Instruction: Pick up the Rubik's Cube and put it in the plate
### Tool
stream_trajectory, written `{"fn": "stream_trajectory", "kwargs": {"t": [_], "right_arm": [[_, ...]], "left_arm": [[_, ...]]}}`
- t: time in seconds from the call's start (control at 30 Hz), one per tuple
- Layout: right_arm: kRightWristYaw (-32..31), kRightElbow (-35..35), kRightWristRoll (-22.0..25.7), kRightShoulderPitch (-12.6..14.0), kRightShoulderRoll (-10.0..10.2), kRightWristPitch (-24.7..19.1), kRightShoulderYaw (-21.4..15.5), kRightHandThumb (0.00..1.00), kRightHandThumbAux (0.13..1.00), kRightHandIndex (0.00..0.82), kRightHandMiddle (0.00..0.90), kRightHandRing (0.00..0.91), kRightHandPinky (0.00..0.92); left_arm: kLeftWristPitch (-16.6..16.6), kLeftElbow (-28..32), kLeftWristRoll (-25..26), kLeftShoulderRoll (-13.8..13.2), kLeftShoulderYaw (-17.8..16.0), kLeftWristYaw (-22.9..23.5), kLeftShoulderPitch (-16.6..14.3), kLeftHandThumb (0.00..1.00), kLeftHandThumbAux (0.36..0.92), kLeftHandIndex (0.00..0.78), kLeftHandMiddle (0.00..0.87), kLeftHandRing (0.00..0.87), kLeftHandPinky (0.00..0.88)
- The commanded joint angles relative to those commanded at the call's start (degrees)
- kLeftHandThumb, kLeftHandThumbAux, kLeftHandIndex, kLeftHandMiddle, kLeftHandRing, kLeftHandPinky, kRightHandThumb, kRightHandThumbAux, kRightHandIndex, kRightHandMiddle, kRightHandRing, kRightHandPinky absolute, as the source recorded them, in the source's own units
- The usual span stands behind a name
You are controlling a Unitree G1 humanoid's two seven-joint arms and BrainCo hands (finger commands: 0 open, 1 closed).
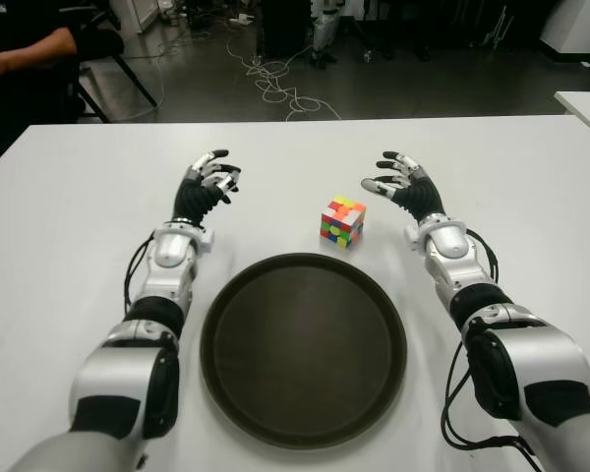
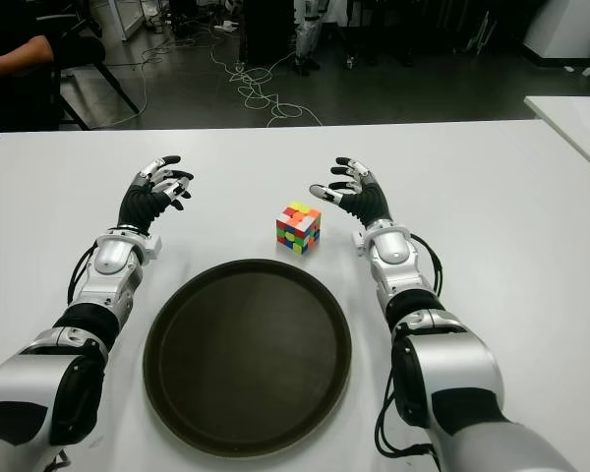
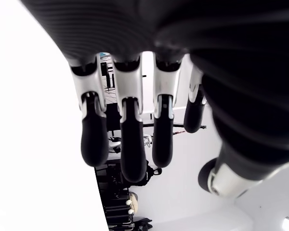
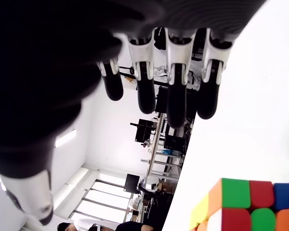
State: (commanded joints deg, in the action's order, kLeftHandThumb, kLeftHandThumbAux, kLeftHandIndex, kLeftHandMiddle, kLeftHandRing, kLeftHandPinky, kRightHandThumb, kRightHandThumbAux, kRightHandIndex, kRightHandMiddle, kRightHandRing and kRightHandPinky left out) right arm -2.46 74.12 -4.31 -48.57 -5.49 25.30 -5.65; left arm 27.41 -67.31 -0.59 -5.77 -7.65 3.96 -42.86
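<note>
Left hand [image 1: 208,187] at the plate's 10 o'clock, over the white table [image 1: 59,216]; fingers loosely spread, holding nothing. Idle.

Plate [image 1: 304,349]: dark, round, flat on the table between the two forearms, nothing in it.

Rubik's Cube [image 1: 343,220] sits on the table just off the plate's far rim, at about 1 o'clock from the plate's centre. Not touching the rim.

Right hand [image 1: 403,184] stands at the cube's 2 o'clock, near it but apart. Fingers [image 4: 176,103] splayed and slightly hooked, empty; the cube shows below them in the wrist view, ungrasped.

Person's arm [image 1: 20,51] at the far left corner, beyond the table.
</note>
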Motion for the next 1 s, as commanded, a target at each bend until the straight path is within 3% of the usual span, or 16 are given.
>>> {"fn": "stream_trajectory", "kwargs": {"t": [0.5,0.8,1.0], "right_arm": [[2.7,-0.1,-2.0,0.3,-0.3,1.8,1.5,0.003,0.684,0.201,0.258,0.292,0.335],[19.3,-0.4,-17.7,1.6,-2.8,12.9,13.7,0.044,0.697,0.189,0.226,0.269,0.335],[29.2,0.0,-28.0,1.2,-5.4,14.7,22.3,0.008,0.710,0.154,0.182,0.222,0.277]], "left_arm": [[0.4,-0.2,0.1,-0.1,-0.1,0.4,0.0,0.316,0.676,0.222,0.397,0.500,0.571],[0.3,-0.3,0.0,0.1,-0.1,-0.2,0.0,0.306,0.661,0.214,0.409,0.512,0.584],[0.2,-0.4,0.1,0.0,-0.1,-0.1,-0.1,0.315,0.665,0.210,0.395,0.499,0.573]]}}
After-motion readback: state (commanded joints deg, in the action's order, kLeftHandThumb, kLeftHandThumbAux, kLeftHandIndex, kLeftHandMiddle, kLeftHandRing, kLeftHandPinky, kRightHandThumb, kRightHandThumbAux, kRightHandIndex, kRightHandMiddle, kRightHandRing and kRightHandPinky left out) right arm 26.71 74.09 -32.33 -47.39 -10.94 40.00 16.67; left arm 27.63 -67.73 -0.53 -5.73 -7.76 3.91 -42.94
